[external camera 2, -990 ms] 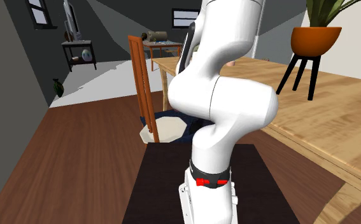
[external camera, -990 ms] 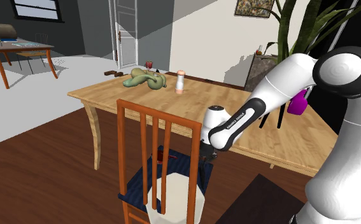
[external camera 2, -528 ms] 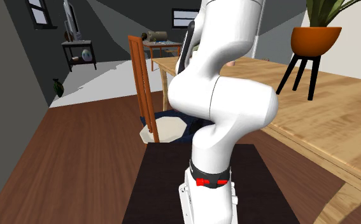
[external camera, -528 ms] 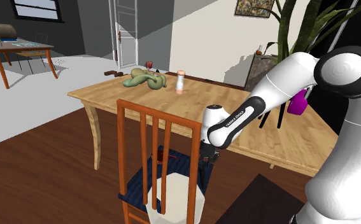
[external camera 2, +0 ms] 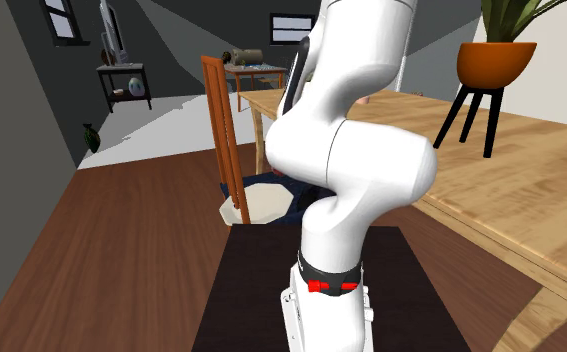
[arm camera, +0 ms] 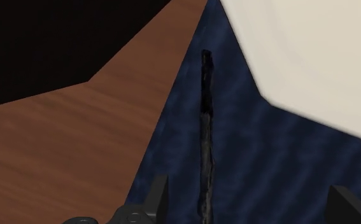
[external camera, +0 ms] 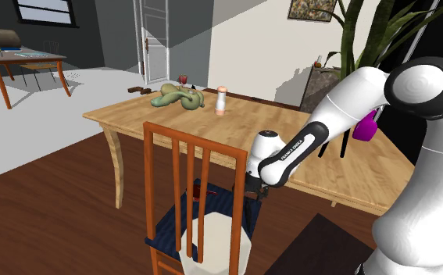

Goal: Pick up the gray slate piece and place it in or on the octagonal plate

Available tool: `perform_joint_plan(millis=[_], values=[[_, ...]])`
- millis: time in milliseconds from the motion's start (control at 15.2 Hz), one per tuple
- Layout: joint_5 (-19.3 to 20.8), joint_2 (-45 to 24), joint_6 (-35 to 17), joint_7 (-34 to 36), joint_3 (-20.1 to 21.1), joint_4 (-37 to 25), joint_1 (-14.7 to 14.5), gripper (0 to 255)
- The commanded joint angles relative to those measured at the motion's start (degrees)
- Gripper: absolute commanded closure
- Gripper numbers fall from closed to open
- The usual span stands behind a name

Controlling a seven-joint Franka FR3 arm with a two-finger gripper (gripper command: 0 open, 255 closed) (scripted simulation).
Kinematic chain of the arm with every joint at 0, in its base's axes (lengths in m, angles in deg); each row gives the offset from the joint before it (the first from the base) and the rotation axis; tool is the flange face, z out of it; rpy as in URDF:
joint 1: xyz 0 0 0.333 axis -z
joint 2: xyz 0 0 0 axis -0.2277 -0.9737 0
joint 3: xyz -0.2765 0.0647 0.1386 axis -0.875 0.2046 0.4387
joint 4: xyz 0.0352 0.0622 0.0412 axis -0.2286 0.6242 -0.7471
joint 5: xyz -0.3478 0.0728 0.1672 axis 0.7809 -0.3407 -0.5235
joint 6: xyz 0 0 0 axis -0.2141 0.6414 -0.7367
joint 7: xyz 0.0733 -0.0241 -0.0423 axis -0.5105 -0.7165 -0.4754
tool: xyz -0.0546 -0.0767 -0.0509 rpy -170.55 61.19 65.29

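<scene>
Wrist view shows you the slate [arm camera: 205,133], a thin dark sliver on the blue cushion [arm camera: 281,172]. It runs between the fingers of the hand [arm camera: 249,189], which stand wide apart without touching it. The white plate [arm camera: 312,51] lies just beyond the hand, beside the slate.

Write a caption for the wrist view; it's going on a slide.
Open gripper straddling a thin dark slate piece on a blue cushion, beside the white plate.
</scene>
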Motion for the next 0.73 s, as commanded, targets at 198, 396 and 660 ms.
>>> perform_joint_plan(millis=[198, 396, 660], values=[[8.99, -10.88, -3.55, 0.5, -2.65, -2.89, 2.47, 0], [12.15, -11.5, -3.05, 2.78, -0.51, -3.13, 5.1, 0], [18.56, -13.78, -4.48, 6.69, -0.36, -2.7, 7.29, 255]])
